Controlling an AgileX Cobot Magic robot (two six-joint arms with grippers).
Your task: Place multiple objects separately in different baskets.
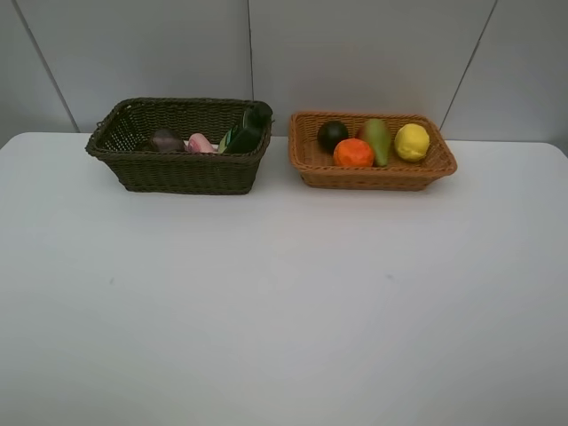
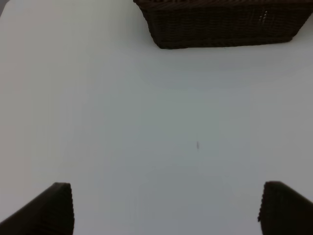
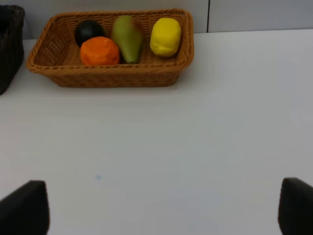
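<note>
The dark olive-brown basket (image 1: 177, 170) stands at the back left and holds vegetable-like things: a dark purple-brown one, a pink one (image 1: 201, 143) and dark green ones. The orange-tan basket (image 1: 373, 173) at the back right holds the dark green round fruit (image 1: 332, 134), orange (image 1: 353, 153), pear (image 1: 378, 139) and lemon (image 1: 412, 141). Neither arm shows in the high view. My left gripper (image 2: 166, 208) is open and empty over bare table, short of the dark basket (image 2: 220, 24). My right gripper (image 3: 161, 208) is open and empty, short of the tan basket (image 3: 107, 76).
The white table (image 1: 284, 302) stretches from the baskets to the front edge. A grey panelled wall (image 1: 355, 53) stands right behind the baskets.
</note>
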